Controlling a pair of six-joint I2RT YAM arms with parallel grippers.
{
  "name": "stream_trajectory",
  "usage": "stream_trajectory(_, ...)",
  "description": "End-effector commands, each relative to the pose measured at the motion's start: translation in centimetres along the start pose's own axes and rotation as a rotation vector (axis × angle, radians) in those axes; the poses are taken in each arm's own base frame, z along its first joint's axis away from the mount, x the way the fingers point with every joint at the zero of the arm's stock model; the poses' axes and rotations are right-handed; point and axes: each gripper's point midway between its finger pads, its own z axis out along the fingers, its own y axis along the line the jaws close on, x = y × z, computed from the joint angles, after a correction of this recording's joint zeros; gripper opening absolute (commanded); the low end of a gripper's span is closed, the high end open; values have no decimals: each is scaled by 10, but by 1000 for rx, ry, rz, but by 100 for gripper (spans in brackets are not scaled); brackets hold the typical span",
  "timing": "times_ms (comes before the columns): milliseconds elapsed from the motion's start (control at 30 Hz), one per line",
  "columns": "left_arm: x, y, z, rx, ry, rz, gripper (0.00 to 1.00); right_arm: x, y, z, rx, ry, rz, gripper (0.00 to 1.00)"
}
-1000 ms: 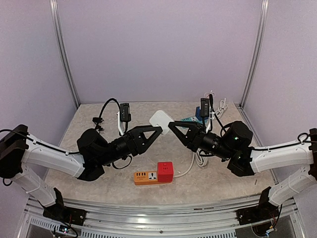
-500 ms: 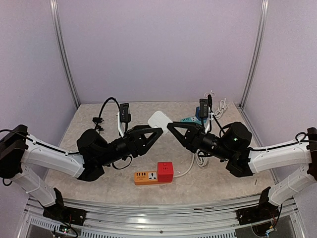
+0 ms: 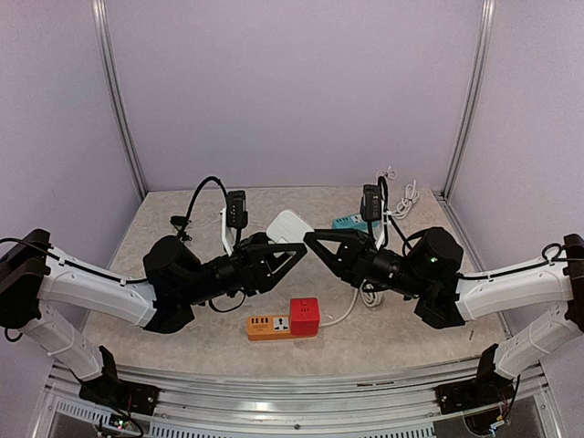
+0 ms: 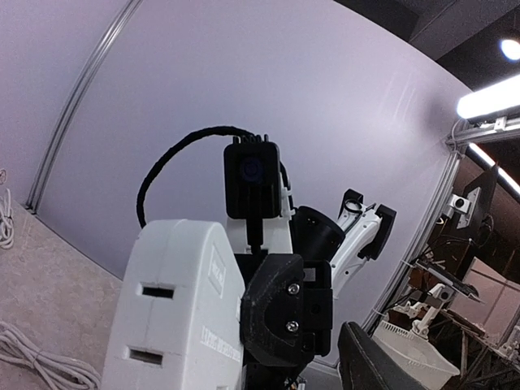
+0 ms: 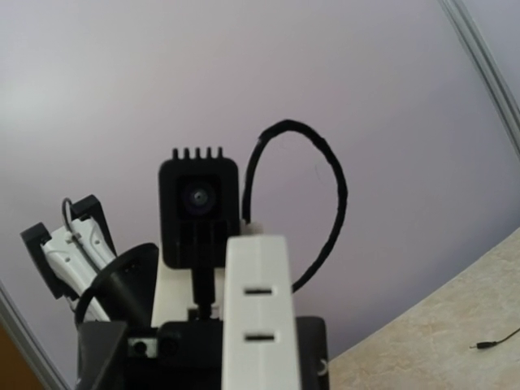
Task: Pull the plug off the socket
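Grippers meet in the air above and behind the flat orange power strip (image 3: 266,326), which lies on the table. A round-cornered white plastic socket block (image 3: 290,224) with two slots is aloft between them. Right gripper (image 3: 311,237), behind the strip's right end, pinches the block by its narrow sides. Left gripper (image 3: 294,252), behind the strip's left end, has its jaws spread; in its wrist view one finger (image 4: 370,366) stands apart from the block (image 4: 175,309). Red cube adapter (image 3: 305,316) sits on the strip's right end, with a white cable (image 3: 345,315) trailing right.

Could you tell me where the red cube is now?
Top view: the red cube sits at the orange power strip's right end, front centre of the table.
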Motion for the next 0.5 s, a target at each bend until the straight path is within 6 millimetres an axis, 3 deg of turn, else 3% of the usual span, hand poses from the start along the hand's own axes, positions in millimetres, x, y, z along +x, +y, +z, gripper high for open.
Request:
stream_trajectory(0,-17,-54,4,187,-21,61,59,35,-36,-6,136,97,21,0)
stream_trajectory(233,-18,-33,-3,57,-36,48,61,22,-32,-9,157,86,-42,0)
stream_trajectory(467,-14,-1,-17,-94,-41,-18,53,7,-25,-12,169,71,-92,0)
